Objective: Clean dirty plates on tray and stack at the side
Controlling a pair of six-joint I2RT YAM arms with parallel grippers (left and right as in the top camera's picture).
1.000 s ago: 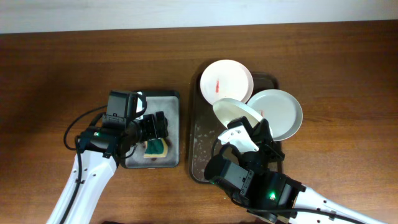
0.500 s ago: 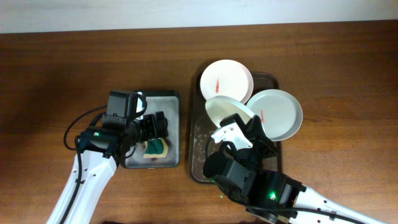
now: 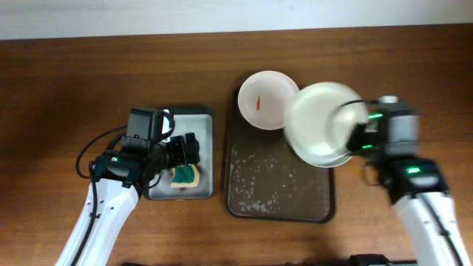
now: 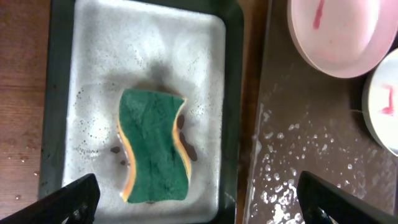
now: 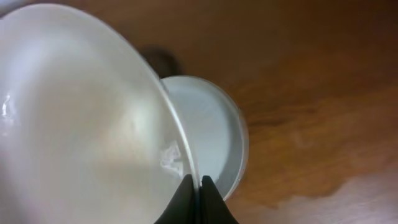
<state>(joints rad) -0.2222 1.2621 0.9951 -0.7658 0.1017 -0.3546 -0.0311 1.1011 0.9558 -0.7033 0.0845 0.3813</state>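
Observation:
My right gripper [image 5: 196,185] is shut on the rim of a white plate [image 5: 87,124] and holds it tilted above a second white plate [image 5: 214,134]. From overhead the held plate [image 3: 319,122] hangs over the right rim of the dark brown tray [image 3: 277,188], with the right gripper [image 3: 355,138] at its right edge. A third plate [image 3: 264,100] with a red smear lies at the tray's far end. My left gripper [image 4: 199,202] is open and empty above a green and yellow sponge [image 4: 152,146].
The sponge lies in a wet grey metal tray with a black rim [image 3: 198,118], left of the brown tray. The brown tray floor [image 4: 311,149] is wet with droplets. Bare wood table lies to the right [image 5: 311,74].
My right arm has swung from the front centre to the right, carrying the plate up and right until it covers the right-hand plate. The left arm has not moved.

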